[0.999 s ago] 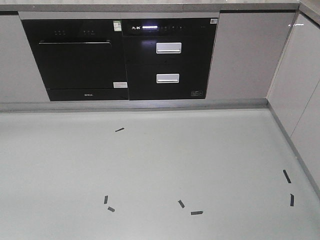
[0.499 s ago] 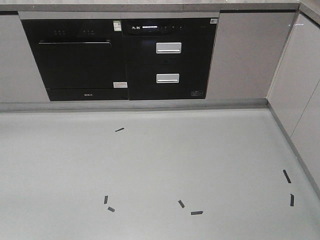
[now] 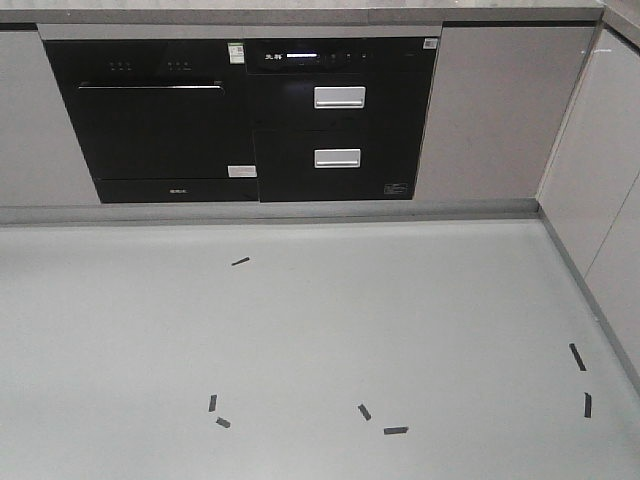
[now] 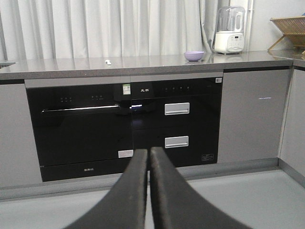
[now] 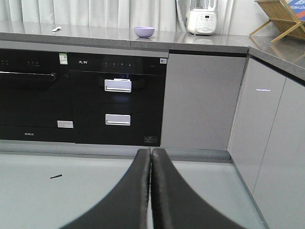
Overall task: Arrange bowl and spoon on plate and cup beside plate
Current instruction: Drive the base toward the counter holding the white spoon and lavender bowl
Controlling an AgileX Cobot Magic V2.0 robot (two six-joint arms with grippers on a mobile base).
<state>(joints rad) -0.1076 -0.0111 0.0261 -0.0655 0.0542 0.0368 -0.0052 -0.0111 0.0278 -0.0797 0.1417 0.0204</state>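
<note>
A lavender bowl (image 4: 194, 56) stands far off on the grey counter (image 4: 143, 62), also seen as the bowl (image 5: 144, 31) in the right wrist view. A small pale spoon (image 4: 108, 61) lies on the counter left of it, and the spoon (image 5: 56, 29) shows at the right wrist view's top left. The plate and the cup are out of view. My left gripper (image 4: 148, 153) is shut with nothing in it, well above the floor. My right gripper (image 5: 151, 152) is shut and empty too. Neither gripper appears in the front view.
Black built-in appliances (image 3: 240, 115) with silver drawer handles fill the cabinet front under the counter. A white blender (image 4: 229, 29) and a wooden rack (image 4: 288, 31) stand on the counter's right. Grey cabinets (image 3: 610, 200) run along the right. Black tape marks (image 3: 395, 430) dot the floor.
The front view has shifted slightly: cabinets and tape marks sit a few pixels lower and to the right than before. Nothing else moved.
</note>
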